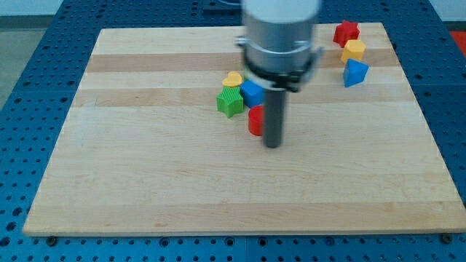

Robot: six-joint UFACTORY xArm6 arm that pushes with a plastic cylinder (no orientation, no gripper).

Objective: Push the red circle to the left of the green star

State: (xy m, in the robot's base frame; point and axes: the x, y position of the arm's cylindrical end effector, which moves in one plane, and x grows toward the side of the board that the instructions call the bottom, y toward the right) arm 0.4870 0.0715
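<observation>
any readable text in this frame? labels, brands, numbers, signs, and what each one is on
None: no word, number, brand or sign shows anywhere in the camera view.
Wooden board: bare grain only.
Blocks, namely green star, red circle, yellow heart, blue block, and the red, yellow and blue blocks at the view's top right: plain faces.
My tip, just right of the red circle: unmarked.

I see a pale wooden board (145, 182) carrying a green star block (230, 102), a yellow heart block (232, 79), a blue block (253, 92) and a red circle block (255, 121) clustered mid-board; a red star block (346, 32), yellow block (354, 50) and blue block (355, 73) sit top right
</observation>
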